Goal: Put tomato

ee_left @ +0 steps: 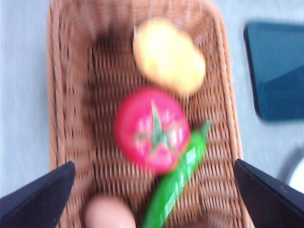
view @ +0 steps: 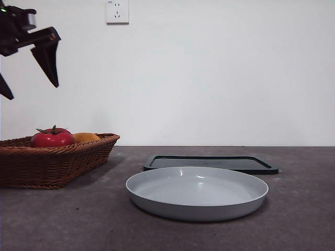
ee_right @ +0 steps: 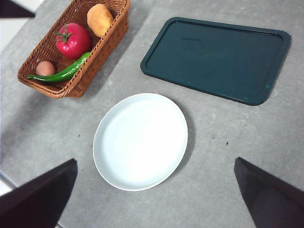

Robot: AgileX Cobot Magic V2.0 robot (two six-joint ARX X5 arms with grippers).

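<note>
The tomato [view: 52, 138] lay untouched in the wicker basket [view: 57, 162] at the left of the front view, so by my reckoning nothing of the task was done: grasp, lift and placing all remained. My left gripper [view: 29, 70] hung above it at the upper left, jaws wide apart and empty. A green pepper [ee_left: 178, 183] leaned against the tomato, a yellow fruit [ee_left: 168, 55] sat just beside it, and an egg [ee_left: 109, 213] lay near; these crowded my descent. The white plate [view: 197, 193] and dark tray [view: 211, 163] waited centre frame. My right gripper [ee_right: 154, 199] stood open too.
</note>
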